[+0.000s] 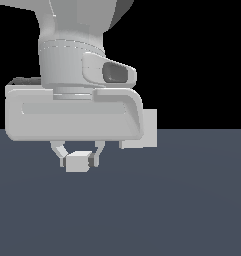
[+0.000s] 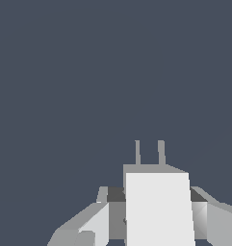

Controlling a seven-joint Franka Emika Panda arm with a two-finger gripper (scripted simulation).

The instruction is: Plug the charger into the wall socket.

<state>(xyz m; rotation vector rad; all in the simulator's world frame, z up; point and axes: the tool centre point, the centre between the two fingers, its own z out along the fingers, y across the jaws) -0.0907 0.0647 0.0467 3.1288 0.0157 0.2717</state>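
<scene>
charger: white block clamped between the two fingers, clear of the floor, so it can be carried.
gripper: jaws closed narrow on the block's sides.
prongs: protruding free ahead, ready for insertion.
wall socket: upright plate, partly hidden behind the hand, apart from the charger.

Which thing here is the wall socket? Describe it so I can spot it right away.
Find the robot's big white gripper housing in the left half of the exterior view. At its edge toward the exterior view's right, a flat pale square plate stands partly hidden behind it: that is the wall socket. It is larger than the charger, the small white block clamped between the fingers.
</scene>
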